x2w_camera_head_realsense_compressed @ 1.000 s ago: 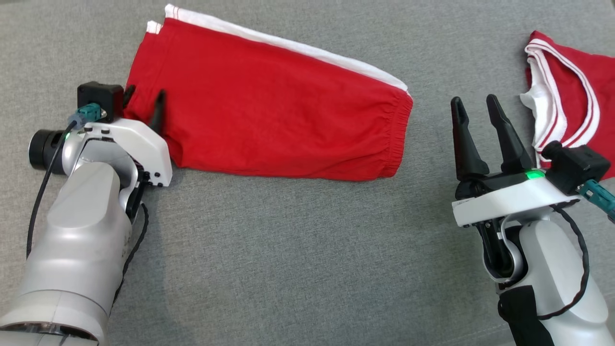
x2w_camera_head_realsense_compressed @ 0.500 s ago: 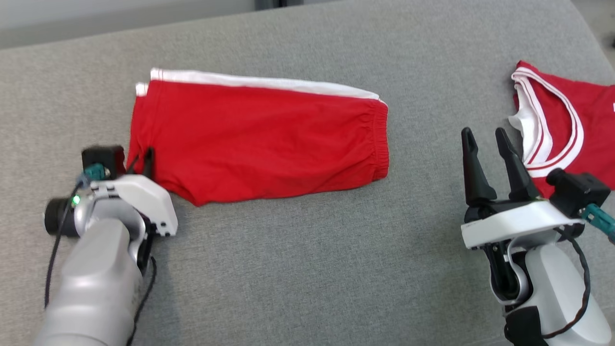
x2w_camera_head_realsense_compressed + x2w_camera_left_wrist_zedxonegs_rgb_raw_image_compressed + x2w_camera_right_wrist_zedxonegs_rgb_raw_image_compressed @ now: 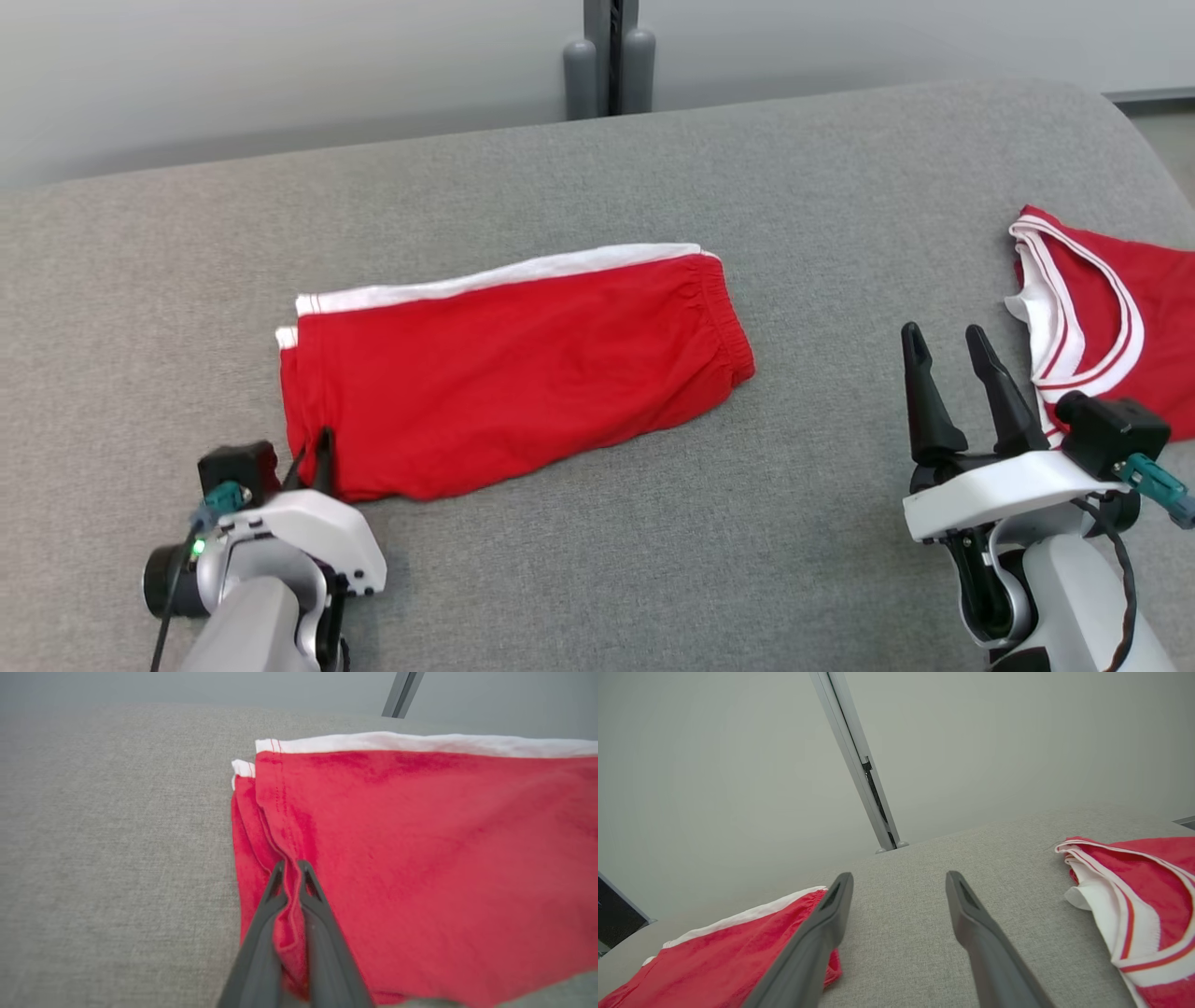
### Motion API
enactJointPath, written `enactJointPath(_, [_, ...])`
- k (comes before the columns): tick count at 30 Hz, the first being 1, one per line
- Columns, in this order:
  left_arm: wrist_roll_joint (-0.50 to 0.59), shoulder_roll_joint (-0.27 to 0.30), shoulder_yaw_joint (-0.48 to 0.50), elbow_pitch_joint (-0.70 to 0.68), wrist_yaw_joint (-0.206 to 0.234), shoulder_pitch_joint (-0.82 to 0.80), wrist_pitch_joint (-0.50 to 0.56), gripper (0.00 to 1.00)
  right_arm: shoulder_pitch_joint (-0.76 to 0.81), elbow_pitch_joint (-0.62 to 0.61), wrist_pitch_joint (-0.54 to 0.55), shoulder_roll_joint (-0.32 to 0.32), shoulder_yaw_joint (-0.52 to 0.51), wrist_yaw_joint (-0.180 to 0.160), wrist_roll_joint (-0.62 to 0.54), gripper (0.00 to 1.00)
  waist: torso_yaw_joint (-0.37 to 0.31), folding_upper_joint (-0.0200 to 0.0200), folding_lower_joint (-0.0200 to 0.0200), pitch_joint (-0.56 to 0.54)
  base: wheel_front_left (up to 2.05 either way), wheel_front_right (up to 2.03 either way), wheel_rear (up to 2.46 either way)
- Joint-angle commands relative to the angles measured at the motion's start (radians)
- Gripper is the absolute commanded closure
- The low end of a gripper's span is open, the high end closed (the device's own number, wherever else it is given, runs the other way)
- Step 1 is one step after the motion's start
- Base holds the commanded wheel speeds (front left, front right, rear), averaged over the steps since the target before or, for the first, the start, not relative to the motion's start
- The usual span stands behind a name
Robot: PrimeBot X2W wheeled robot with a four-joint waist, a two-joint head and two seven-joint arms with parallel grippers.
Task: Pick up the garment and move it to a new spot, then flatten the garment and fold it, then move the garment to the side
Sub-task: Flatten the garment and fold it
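A: Where do the red shorts (image 3: 504,364) lie?
B: Flat on the grey bench (image 3: 597,560), left of the middle, one leg on the other. Their long axis runs across the bench, left to right, with the right end tipped a little away from the robot. The leg hems (image 3: 289,392) are at the left end, the elastic waistband (image 3: 724,317) at the right.
A: And the left claw (image 3: 313,455)?
B: Closed on the shorts. It has the near left corner, at the hem end; the left wrist view shows a ridge of red cloth pinched between its jaws. So the cloth stretches away from that claw to the right and forward.
A: The right claw (image 3: 943,334)?
B: Wide open, holding nothing. It hangs over the bench, well apart from the waistband, between the shorts and a red-and-white jersey (image 3: 1120,308) at the right edge.
A: Which arm is nearer the free end?
B: The right one, but it's off the cloth. I judge that only the left has a hold, so a pull from that corner would drag the shorts along their own length, and the waistband end would trail.
A: How far along?
B: They look flattened and folded already; I'd guess moving them aside remains.
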Motion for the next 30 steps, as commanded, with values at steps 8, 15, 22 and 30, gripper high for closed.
enactJointPath(8, [0.077,-0.005,0.037,-0.188,0.047,0.097,-0.001,0.00,0.014,0.007,-0.004,-0.006,0.010,0.000,-0.023,0.00,0.034,-0.0001,0.0000,-0.013,0.00,0.00,0.00])
enactJointPath(15, [0.124,-0.017,0.075,-0.319,0.044,0.179,-0.001,0.00,-0.015,0.058,-0.004,-0.006,0.055,0.000,-0.025,0.00,0.088,-0.0001,0.0000,0.008,0.00,0.00,0.00])
enactJointPath(22, [0.138,-0.025,0.066,-0.352,0.010,0.201,-0.001,0.00,-0.065,0.176,-0.004,-0.006,0.078,0.000,-0.029,0.00,0.163,-0.0001,0.0000,0.037,0.00,0.00,0.00])
enactJointPath(30, [0.106,-0.027,0.045,-0.369,0.001,0.186,-0.001,0.00,-0.129,0.312,-0.004,-0.007,0.092,0.000,-0.004,0.00,0.214,-0.0001,0.0000,0.070,0.00,0.00,0.00])
